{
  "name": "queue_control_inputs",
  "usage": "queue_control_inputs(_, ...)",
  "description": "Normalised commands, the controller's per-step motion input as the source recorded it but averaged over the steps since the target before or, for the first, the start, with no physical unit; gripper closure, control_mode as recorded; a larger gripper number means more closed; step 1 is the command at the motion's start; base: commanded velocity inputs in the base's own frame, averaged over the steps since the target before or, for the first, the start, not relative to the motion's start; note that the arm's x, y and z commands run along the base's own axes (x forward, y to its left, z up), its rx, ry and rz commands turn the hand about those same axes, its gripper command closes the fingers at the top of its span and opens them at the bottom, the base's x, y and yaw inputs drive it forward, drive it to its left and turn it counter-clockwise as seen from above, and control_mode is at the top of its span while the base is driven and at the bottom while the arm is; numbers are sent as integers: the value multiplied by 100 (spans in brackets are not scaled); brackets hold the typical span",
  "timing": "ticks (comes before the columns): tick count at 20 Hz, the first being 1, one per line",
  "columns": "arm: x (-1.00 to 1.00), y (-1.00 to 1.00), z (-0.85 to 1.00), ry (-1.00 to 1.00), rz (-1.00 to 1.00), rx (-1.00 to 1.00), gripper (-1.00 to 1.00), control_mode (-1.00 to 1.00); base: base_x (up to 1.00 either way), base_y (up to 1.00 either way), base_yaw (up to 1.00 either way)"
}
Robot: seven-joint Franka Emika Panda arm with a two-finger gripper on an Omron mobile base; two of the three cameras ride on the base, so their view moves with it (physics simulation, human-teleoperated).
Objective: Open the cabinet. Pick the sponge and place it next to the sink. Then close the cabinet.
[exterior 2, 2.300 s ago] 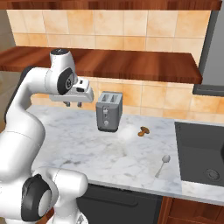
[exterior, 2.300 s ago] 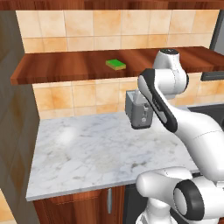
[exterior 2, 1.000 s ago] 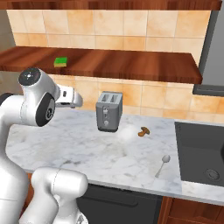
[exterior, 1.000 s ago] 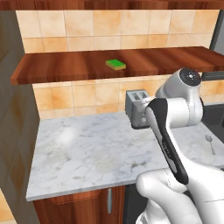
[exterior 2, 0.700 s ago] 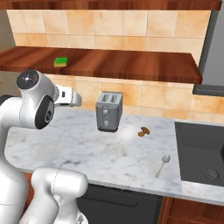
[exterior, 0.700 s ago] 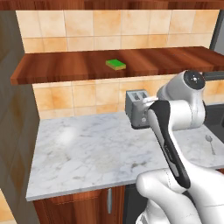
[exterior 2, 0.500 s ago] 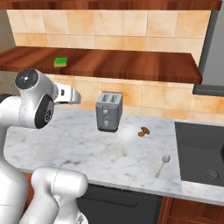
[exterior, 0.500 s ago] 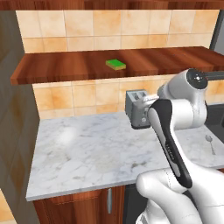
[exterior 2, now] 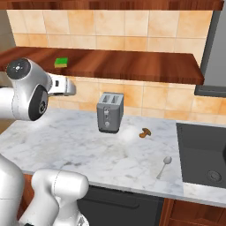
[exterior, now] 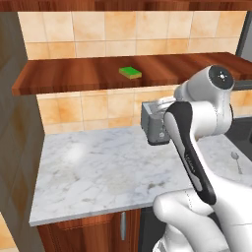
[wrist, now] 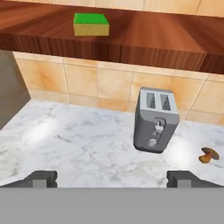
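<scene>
The sponge (wrist: 91, 24), green on top with a yellow layer beneath, lies on the cabinet's (wrist: 153, 37) long reddish-brown shelf, which stands exposed. My gripper (wrist: 111, 179) is open and empty, its two tips wide apart, held back over the counter below and in front of the shelf. The sponge (exterior: 130, 72) sits mid-shelf (exterior: 74, 76) in the left base view and at the left part of the shelf (exterior 2: 132, 64) in the right base view, sponge (exterior 2: 61, 62) just above my forearm. The dark sink (exterior 2: 203, 152) is set in the counter at far right.
A silver toaster (exterior 2: 109, 112) stands on the marble counter (exterior 2: 66, 141) under the shelf, with a small brown lump (exterior 2: 145, 132) and a spoon (exterior 2: 164, 165) to its right. The toaster (wrist: 155, 120) is ahead of my hand. A low wood door (exterior: 122, 226) sits under the counter.
Since the earliest frames my arm has swung back from the shelf, uncovering the sponge in the right base view. Over the last second it has risen.
</scene>
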Motion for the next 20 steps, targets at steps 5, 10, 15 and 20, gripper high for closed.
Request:
queue_control_inputs(5,1,18,42,-4,1,0,-100,-100,0,0,0)
queue_control_inputs(10,1,18,30,-7,2,-1,-100,-100,0,0,0)
queue_control_inputs(15,6,10,29,-13,7,0,-100,-100,0,0,0)
queue_control_inputs(20,10,3,29,-12,10,0,-100,-100,0,0,0)
